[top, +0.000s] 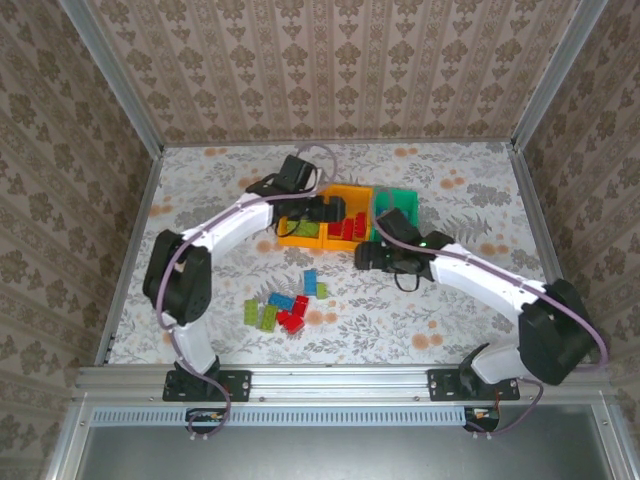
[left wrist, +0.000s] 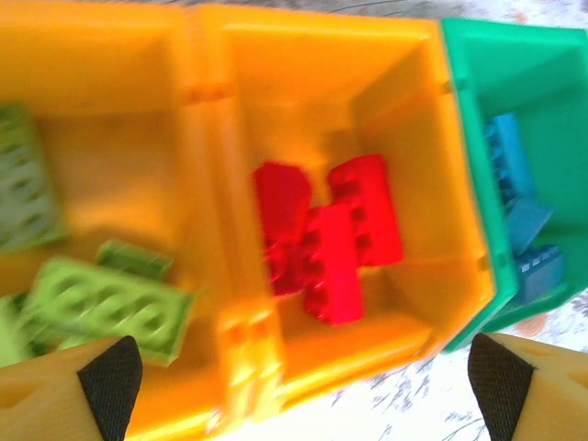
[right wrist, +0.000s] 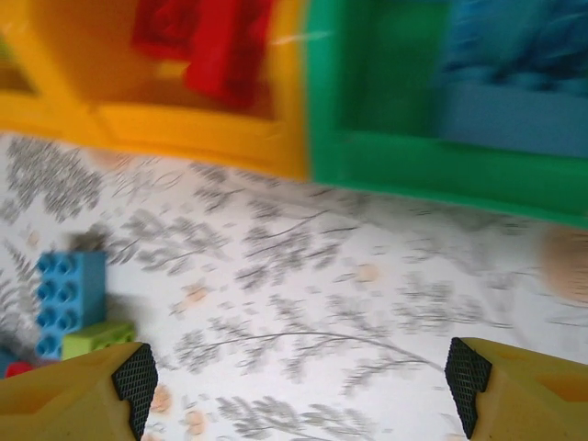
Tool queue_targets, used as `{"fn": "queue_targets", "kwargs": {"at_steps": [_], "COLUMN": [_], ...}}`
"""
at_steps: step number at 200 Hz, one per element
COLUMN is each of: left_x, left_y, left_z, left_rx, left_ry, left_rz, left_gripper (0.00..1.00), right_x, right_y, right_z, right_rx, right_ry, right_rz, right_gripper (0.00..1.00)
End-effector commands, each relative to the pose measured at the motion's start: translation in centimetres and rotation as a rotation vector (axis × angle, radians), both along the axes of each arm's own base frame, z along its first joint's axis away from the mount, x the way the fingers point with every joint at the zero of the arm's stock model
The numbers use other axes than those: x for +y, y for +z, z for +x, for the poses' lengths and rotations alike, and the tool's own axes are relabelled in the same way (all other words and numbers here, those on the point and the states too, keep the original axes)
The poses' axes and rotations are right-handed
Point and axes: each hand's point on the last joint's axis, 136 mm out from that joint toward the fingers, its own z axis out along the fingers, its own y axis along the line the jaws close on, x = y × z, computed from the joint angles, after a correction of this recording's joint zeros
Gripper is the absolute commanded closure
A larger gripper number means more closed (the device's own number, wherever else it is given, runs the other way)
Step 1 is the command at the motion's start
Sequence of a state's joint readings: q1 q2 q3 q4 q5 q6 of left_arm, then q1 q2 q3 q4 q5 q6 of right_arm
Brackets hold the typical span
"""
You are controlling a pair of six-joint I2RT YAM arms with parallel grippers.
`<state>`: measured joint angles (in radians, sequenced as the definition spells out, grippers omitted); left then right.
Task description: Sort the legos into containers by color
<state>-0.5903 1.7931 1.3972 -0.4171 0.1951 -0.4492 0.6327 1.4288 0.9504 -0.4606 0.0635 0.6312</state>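
Top external view sets the floral worktop (top: pixel 200 190) inside papered walls (top: pixel 330 70), with bare surface on the outer side of each arm. The containers (top: pixel 352 190), three bins joined in a row, lie under and just ahead of the tools.

Seen from its wrist, the left tool (left wrist: pixel 305 381) is spread wide and empty above the row. Directly beneath it is the middle orange bin (left wrist: pixel 404 119) with the red legos (left wrist: pixel 331 248). To its left is the other orange bin (left wrist: pixel 119 156) with the lime legos (left wrist: pixel 110 303), and to its right the green bin (left wrist: pixel 551 101) with the blue legos (left wrist: pixel 514 175). Its fingertips touch no rim or brick.

The right tool (right wrist: pixel 299 377) is also wide and empty. It hangs over bare worktop just short of the row's near wall, with the orange-green joint straight ahead. Open patterned surface lies between and to the right of its fingers. To its left sits a blue brick (right wrist: pixel 69 289), with a lime brick (right wrist: pixel 96 338) just beside it.

The loose legos (top: pixel 285 305) lie clustered between the arms, behind both tools.
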Motion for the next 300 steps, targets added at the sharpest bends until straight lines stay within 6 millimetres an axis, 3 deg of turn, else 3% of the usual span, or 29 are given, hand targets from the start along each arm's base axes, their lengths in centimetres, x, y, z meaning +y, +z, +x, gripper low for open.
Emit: {"fn": "queue_targets", "kwargs": {"at_steps": [1, 29, 39, 73, 144, 167, 192, 212, 251, 300], "left_x": [4.8, 8.7, 11.1, 14.4, 16.4, 16.3, 16.3, 16.2, 16.4, 18.8], "left_y": [0.2, -0.4, -0.4, -0.8, -2.0, -2.0, -2.2, -2.5, -3.2, -5.6], "left_z": [0.1, -1.1, -0.8, -1.6, -2.8, -2.8, -2.7, -2.8, -3.6, -7.9], "left_rx": [-0.008, 0.003, -0.003, 0.002, 0.033, 0.032, 0.038, 0.047, 0.077, 0.158], "left_ry": [0.125, 0.202, 0.255, 0.316, 0.350, 0.349, 0.349, 0.347, 0.344, 0.380], "left_rz": [0.033, 0.047, 0.057, 0.080, 0.073, 0.066, 0.066, 0.067, 0.077, 0.175], "left_gripper": [0.00, 0.00, 0.00, 0.00, 0.00, 0.00, 0.00, 0.00, 0.00, 0.00], "right_x": [4.4, 8.4, 9.5, 11.4, 11.7, 11.5, 10.8, 10.8, 11.2, 12.5], "right_y": [-0.9, -2.8, -3.3, -5.2, -7.2, -7.3, -7.0, -6.3, -3.4, 1.1], "right_z": [-0.9, -2.0, -2.3, -3.3, -3.7, -3.7, -3.7, -3.4, -1.2, 4.2], "right_rx": [0.043, 0.090, 0.106, 0.164, 0.227, 0.231, 0.222, 0.203, 0.142, 0.047], "right_ry": [0.089, 0.178, 0.205, 0.248, 0.258, 0.257, 0.251, 0.256, 0.233, 0.229], "right_rz": [0.016, -0.040, -0.057, -0.124, -0.166, -0.190, -0.207, -0.193, -0.122, -0.012], "right_gripper": [0.16, 0.20, 0.21, 0.29, 0.44, 0.58, 0.75, 0.82, 0.83, 0.83]}}
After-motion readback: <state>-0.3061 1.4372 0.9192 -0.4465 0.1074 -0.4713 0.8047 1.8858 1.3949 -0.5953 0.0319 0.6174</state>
